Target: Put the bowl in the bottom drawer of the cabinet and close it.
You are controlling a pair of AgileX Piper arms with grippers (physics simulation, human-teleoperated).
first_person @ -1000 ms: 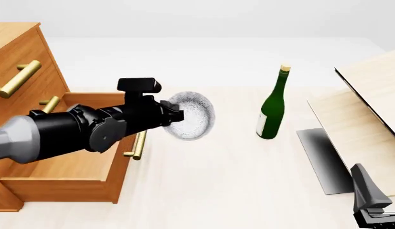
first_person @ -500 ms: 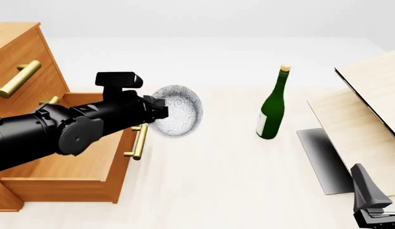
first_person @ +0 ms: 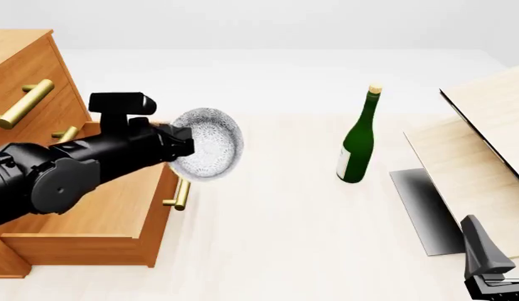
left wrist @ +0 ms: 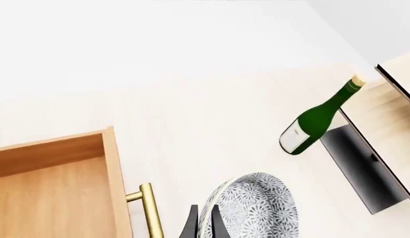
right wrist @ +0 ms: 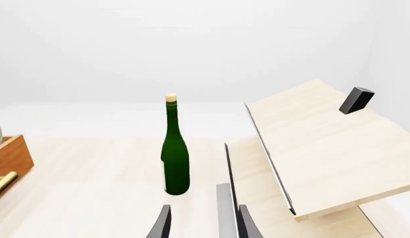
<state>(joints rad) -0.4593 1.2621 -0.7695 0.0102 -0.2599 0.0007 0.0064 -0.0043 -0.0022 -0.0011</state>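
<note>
carrying the bowl (first_person: pixel 207 144) to the open bottom drawer (first_person: pixel 100 213) is the step in hand. the left gripper (left wrist: pixel 203 224) is clamped on the bowl's rim and holds it tilted on edge in the air, just above the drawer's front and its handle (first_person: pixel 181 193), not yet over the inside. i judge the next move needs the bowl brought further over the drawer, lowered and released, then the front pushed into the cabinet (first_person: pixel 25 69). the right gripper (right wrist: pixel 203 220) hangs apart and empty, near the bottle (right wrist: pixel 175 148).
</note>
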